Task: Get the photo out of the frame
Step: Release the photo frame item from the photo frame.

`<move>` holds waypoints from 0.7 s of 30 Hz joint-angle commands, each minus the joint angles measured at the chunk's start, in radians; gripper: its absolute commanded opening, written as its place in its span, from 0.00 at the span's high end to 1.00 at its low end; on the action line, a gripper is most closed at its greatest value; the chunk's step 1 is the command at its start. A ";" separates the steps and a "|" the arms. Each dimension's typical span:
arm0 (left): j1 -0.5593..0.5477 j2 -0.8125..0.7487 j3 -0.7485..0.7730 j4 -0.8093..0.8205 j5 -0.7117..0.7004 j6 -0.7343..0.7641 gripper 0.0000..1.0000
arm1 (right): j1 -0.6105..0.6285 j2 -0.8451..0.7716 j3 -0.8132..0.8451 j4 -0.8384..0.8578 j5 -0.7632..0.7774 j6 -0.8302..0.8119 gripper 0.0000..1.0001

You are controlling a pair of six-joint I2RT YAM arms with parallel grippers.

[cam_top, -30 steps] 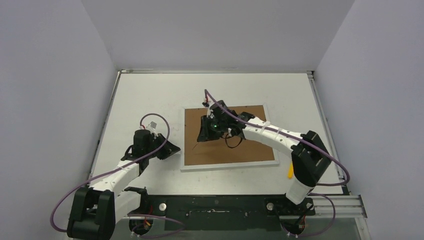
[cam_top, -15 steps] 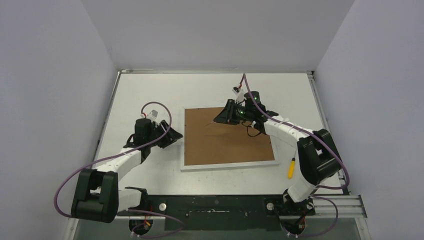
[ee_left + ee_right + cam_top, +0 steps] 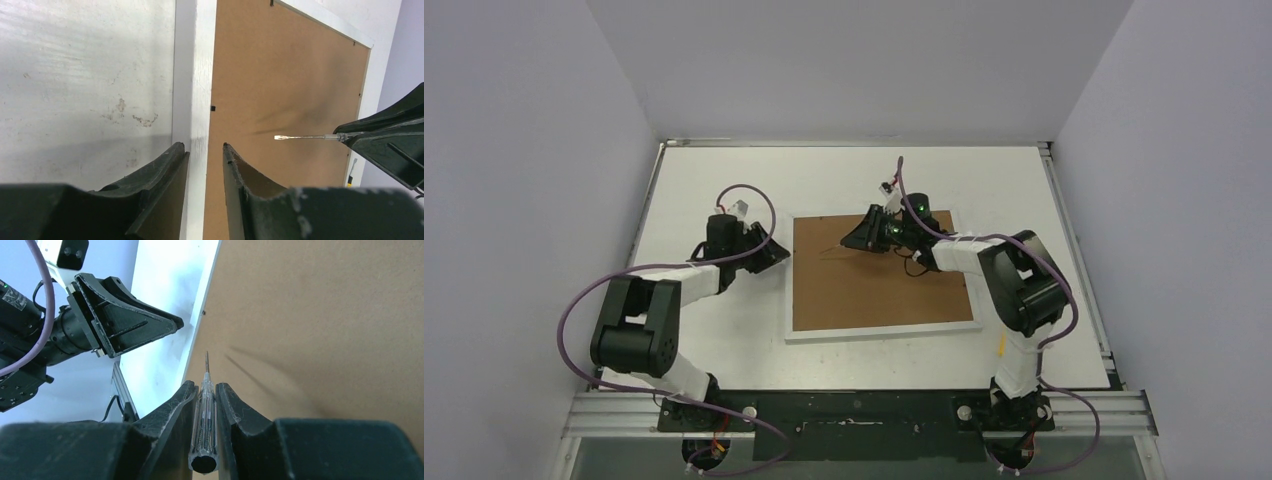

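Top external: white rectangular frame [image 3: 879, 331] lying face-down, brown fibreboard backing [image 3: 874, 290] sitting in place; photo unseen. Right tool [image 3: 205, 390] gripping clear-handled screwdriver [image 3: 204, 440]; left tool [image 3: 205, 150] narrowly parted, empty.

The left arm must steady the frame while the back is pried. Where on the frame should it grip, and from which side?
Probably the white left rim, from above: one finger outside on the table, one inside over the brown back. The frame lies flat, back up, so nothing fits under it, and that narrow strip suits the left gripper, clear of the screwdriver.
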 commanded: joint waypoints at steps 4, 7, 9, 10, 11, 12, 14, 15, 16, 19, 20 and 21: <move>0.010 0.078 0.084 0.086 0.018 -0.002 0.71 | 0.037 0.120 0.014 0.321 0.004 0.089 0.95; 0.009 0.108 0.097 0.091 0.025 -0.008 0.71 | 0.064 0.165 0.029 0.362 0.030 0.094 0.95; 0.009 0.129 0.101 0.104 0.043 -0.020 0.74 | 0.075 0.190 0.031 0.402 0.051 0.104 0.95; 0.009 0.138 0.101 0.116 0.054 -0.024 0.76 | 0.078 0.199 0.030 0.423 0.061 0.112 0.95; 0.010 0.145 0.100 0.125 0.065 -0.032 0.78 | 0.078 0.208 0.022 0.449 0.070 0.121 0.95; 0.009 0.151 0.098 0.139 0.074 -0.037 0.79 | 0.079 0.213 0.016 0.472 0.078 0.130 0.95; 0.009 0.163 0.093 0.152 0.085 -0.047 0.82 | 0.079 0.217 0.006 0.488 0.099 0.131 0.95; 0.009 0.165 0.090 0.154 0.090 -0.050 0.83 | 0.082 0.216 0.001 0.488 0.108 0.129 0.95; 0.009 0.164 0.088 0.155 0.094 -0.053 0.85 | 0.081 0.212 -0.004 0.488 0.116 0.126 0.95; 0.009 0.154 0.076 0.153 0.106 -0.058 0.89 | 0.080 0.198 -0.032 0.494 0.135 0.121 0.95; 0.008 0.151 0.070 0.152 0.110 -0.062 0.90 | 0.078 0.193 -0.042 0.495 0.143 0.119 0.95; 0.007 0.148 0.066 0.153 0.114 -0.064 0.90 | 0.074 0.189 -0.052 0.501 0.145 0.119 0.95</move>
